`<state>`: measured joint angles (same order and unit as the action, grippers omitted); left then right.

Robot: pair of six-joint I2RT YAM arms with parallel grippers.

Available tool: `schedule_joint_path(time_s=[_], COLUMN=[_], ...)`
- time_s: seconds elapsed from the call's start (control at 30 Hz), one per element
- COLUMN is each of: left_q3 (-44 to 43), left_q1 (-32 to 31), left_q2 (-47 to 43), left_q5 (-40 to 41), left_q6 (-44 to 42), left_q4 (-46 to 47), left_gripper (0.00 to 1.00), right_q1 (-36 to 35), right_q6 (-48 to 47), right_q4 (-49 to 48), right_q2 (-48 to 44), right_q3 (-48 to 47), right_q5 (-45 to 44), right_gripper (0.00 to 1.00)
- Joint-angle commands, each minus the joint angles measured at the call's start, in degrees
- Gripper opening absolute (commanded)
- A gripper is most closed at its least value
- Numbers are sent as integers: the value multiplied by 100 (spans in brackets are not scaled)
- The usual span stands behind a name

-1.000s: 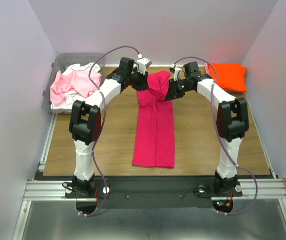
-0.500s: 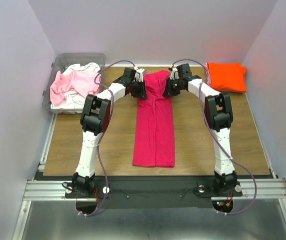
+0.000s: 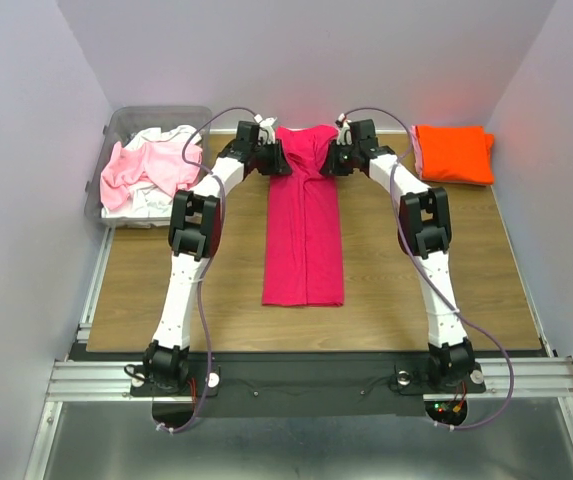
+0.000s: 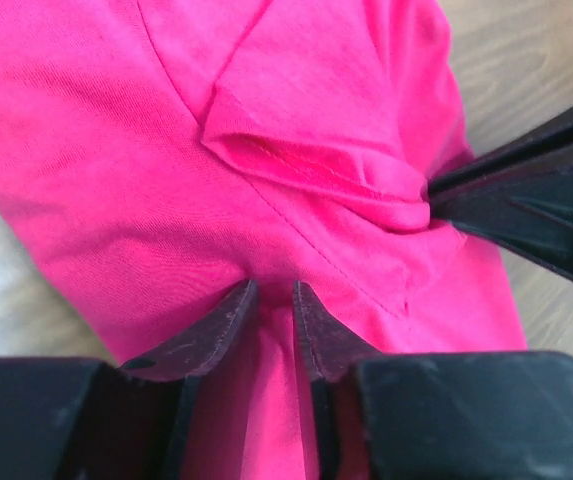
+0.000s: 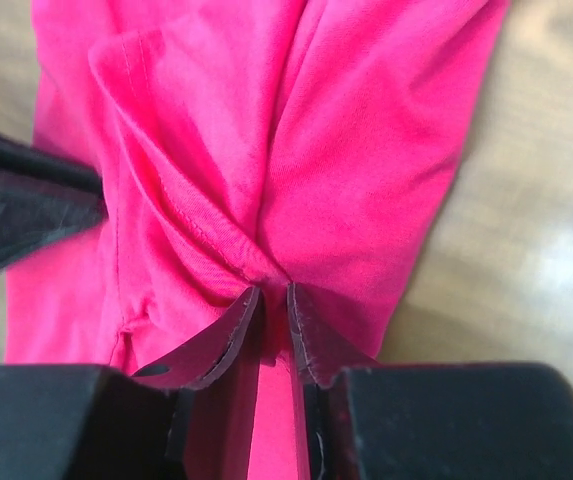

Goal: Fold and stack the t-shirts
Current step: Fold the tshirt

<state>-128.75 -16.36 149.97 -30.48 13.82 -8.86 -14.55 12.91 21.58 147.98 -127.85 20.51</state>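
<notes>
A deep magenta t-shirt (image 3: 304, 225), folded into a long narrow strip, lies down the middle of the table. My left gripper (image 3: 275, 160) is partly open on its far left part, with fabric between the fingers in the left wrist view (image 4: 274, 292). My right gripper (image 3: 333, 160) is shut on the far right part, pinching a bunched fold in the right wrist view (image 5: 272, 290). A folded orange t-shirt (image 3: 453, 153) lies at the far right. Pale pink and white t-shirts (image 3: 148, 170) are heaped in a bin.
A clear plastic bin (image 3: 126, 120) stands at the far left corner, overhanging the table edge. The wooden table (image 3: 166, 275) is mostly bare on both sides of the magenta shirt. Purple walls close in on three sides.
Both grippers have carried the shirt's top end away from me toward the far edge. The upper part is still bunched and the whole strip lies farther from me.
</notes>
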Motion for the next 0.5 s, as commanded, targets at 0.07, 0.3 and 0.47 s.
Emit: schedule_joint_path(time_s=[0.07,0.3,0.47], left_q3=[-502,-432,-20], left_q1=[133,124,124], left_q2=[181,-344,-1627], left_q5=[-230,-292,-134], left_q6=[129,-309,-644], left_q4=[367,657,1086], left_gripper=[38,66,93], right_q1=[145,136,92], right_q6=[-60,-121,-271], right_q4=[21,-84,-137], right_q2=[600,171,-943], right_q3=[-618,-504,-372], right_q5=[-610,677,1104], right_gripper=[25,47,69])
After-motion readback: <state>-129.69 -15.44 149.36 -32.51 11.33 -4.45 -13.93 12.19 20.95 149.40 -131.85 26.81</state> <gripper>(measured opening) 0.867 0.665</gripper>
